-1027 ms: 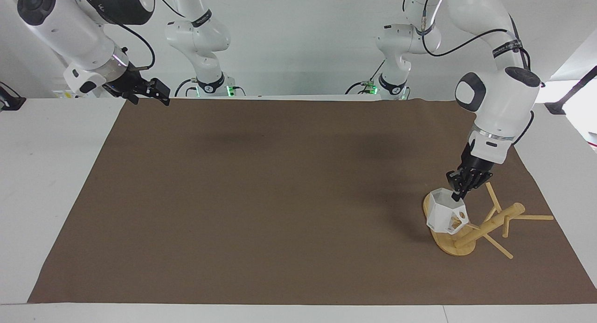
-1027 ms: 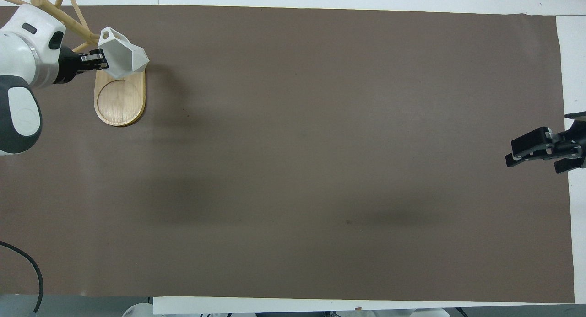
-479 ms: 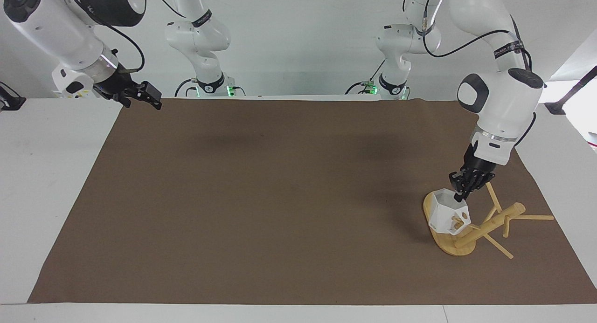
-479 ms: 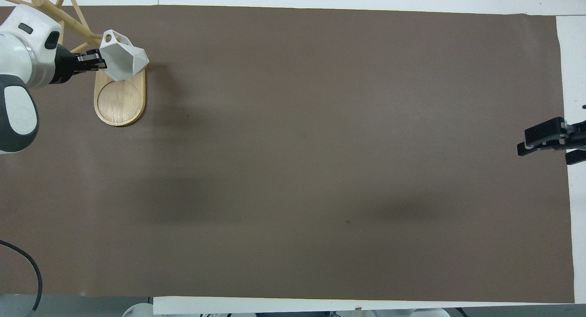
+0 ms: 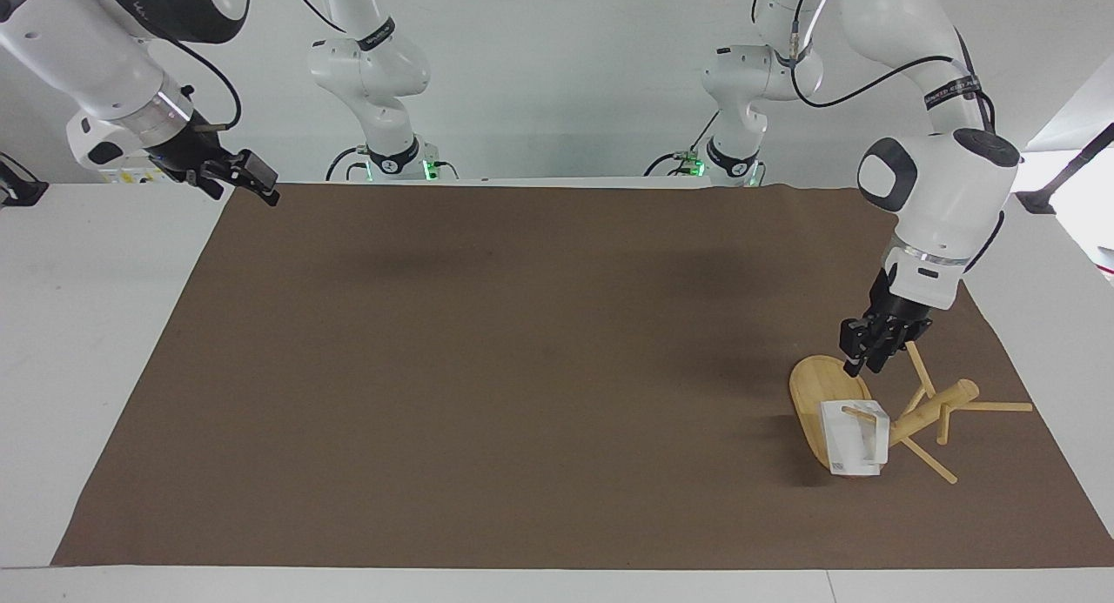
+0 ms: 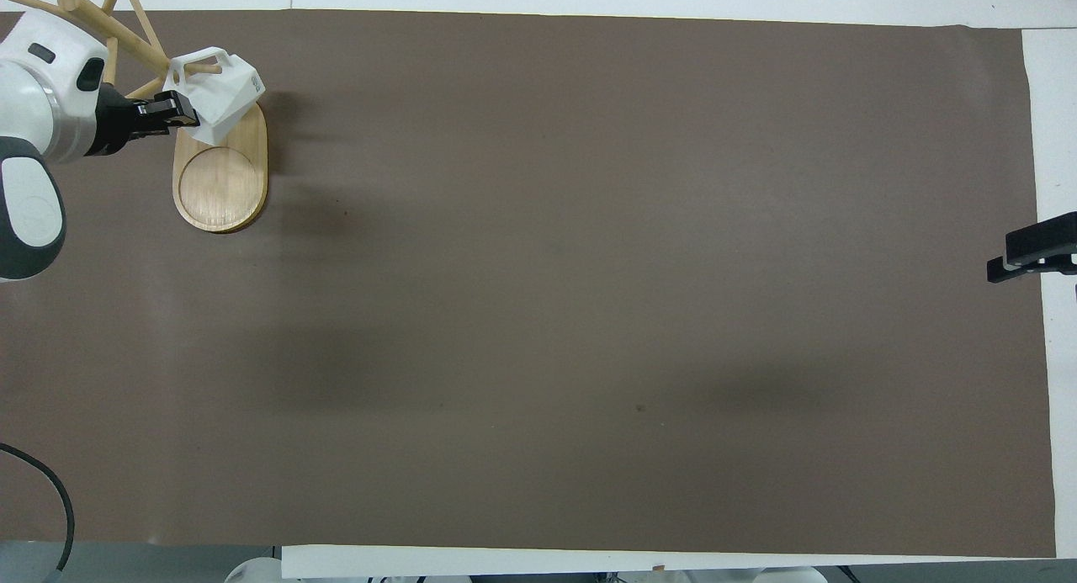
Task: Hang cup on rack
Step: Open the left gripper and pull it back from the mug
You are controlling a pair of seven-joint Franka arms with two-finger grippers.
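Observation:
The white faceted cup [image 5: 853, 442] [image 6: 220, 91] hangs by its angular handle on a thin peg of the bamboo rack [image 5: 936, 407] [image 6: 220, 188], tipped on its side over the oval base next to the post. My left gripper [image 5: 863, 362] [image 6: 178, 112] hovers well above the base, its fingers parted and apart from the cup, holding nothing. My right gripper [image 5: 252, 177] [image 6: 1031, 253] is open and empty, raised over the mat's edge at the right arm's end of the table.
A brown mat [image 5: 522, 368] covers most of the white table. The rack stands at the left arm's end, with pegs [image 5: 996, 405] sticking out toward the mat's edge.
My left gripper has let go of the cup. The cup has dropped and swung onto the peg. My right gripper has drawn back toward the table's edge.

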